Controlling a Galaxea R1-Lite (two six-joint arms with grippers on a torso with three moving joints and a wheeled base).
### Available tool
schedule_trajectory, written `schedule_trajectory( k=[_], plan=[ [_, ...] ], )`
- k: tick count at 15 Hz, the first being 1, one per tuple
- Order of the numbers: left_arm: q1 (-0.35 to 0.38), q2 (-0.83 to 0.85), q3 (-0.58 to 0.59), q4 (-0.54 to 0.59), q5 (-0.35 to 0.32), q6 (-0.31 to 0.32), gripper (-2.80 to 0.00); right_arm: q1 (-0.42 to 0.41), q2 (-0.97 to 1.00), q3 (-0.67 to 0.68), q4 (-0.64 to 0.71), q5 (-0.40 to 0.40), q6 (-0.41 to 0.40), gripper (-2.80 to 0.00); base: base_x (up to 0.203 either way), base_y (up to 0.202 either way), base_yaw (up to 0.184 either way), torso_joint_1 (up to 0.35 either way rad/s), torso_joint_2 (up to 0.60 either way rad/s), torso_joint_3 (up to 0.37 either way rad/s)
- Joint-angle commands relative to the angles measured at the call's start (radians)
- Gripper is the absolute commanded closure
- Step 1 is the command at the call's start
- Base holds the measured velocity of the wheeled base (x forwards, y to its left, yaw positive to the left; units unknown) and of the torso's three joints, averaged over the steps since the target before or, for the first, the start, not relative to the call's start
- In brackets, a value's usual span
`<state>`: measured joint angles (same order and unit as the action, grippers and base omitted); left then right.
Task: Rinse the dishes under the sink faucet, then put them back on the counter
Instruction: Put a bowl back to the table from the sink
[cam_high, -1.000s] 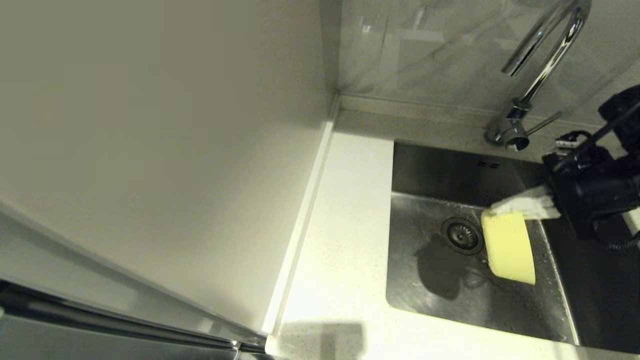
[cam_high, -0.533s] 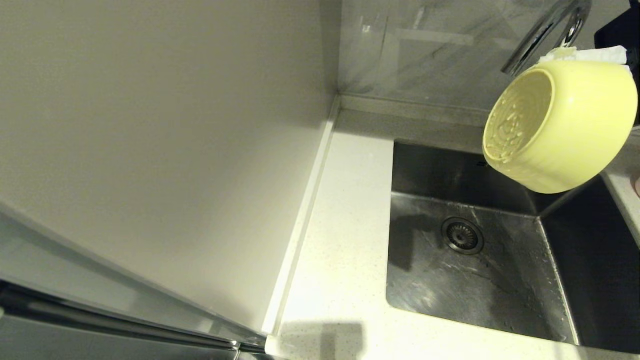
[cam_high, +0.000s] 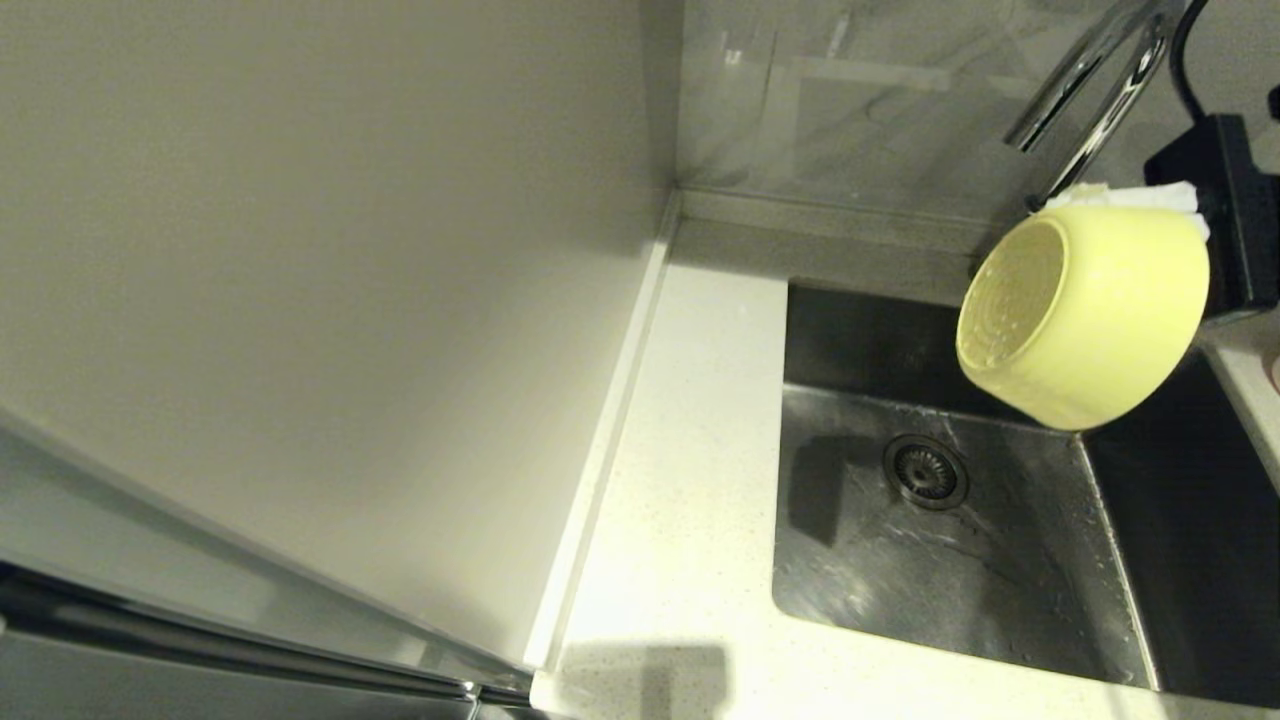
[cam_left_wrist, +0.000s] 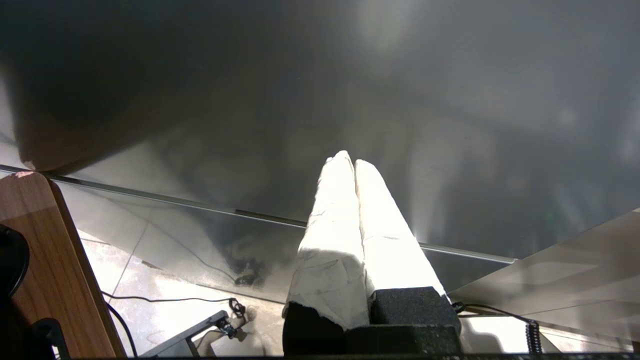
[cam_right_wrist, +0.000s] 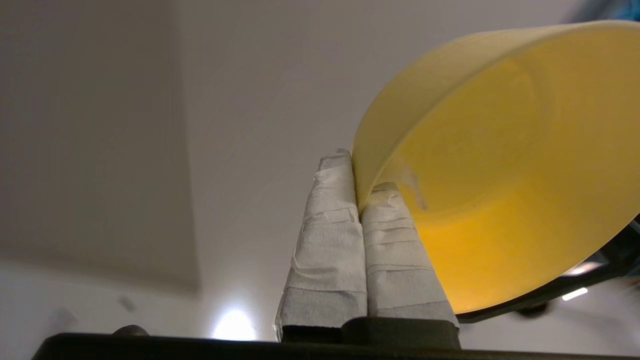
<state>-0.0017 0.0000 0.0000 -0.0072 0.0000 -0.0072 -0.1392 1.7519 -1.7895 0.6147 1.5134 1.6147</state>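
Note:
The yellow-green bowl (cam_high: 1085, 315) hangs tipped on its side above the sink (cam_high: 940, 560), its mouth facing left. My right gripper (cam_high: 1140, 195) is shut on the bowl's rim, one taped finger inside and one outside; the right wrist view shows the same pinch on the bowl (cam_right_wrist: 500, 190) by the right gripper (cam_right_wrist: 357, 175). The chrome faucet (cam_high: 1085, 90) rises just behind the bowl, its base hidden by it. My left gripper (cam_left_wrist: 350, 162) is shut on nothing and hangs low beside a cabinet front, out of the head view. A sliver of the pink bowl shows at the far right edge, on the counter; the blue-grey bowl is out of view.
The speckled off-white counter (cam_high: 680, 480) runs along the sink's left side, with a tall pale wall panel (cam_high: 330, 300) beside it. The drain strainer (cam_high: 923, 471) sits in the wet basin floor. A strip of counter (cam_high: 1250, 380) shows at the far right.
The right gripper lifted the yellow-green bowl out of the basin, up in front of the faucet, and has now lowered it slightly, still tipped on its side.

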Motion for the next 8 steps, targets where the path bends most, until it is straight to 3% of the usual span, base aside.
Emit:
schedule_trajectory(
  k=[1,3,5,8],
  plan=[
    [0.000,0.000,0.003,0.000,0.000,0.000,0.00,-0.022,0.000,-0.150,-0.026,0.011,0.025,0.00,0.000,0.000,0.000,0.000,0.00,0.000],
    [0.000,0.000,0.003,0.000,0.000,0.000,0.00,-0.090,-0.018,-0.125,-0.150,0.014,0.019,0.00,0.000,0.000,0.000,0.000,0.00,0.000],
    [0.000,0.000,0.003,0.000,0.000,0.000,0.00,-0.209,-0.040,-0.075,-0.484,0.016,0.012,0.00,0.000,0.000,0.000,0.000,0.00,0.000],
    [0.000,0.000,0.003,0.000,0.000,0.000,0.00,-0.391,-0.064,0.008,-1.120,0.016,0.004,0.00,0.000,0.000,0.000,0.000,0.00,0.000]
  ],
)
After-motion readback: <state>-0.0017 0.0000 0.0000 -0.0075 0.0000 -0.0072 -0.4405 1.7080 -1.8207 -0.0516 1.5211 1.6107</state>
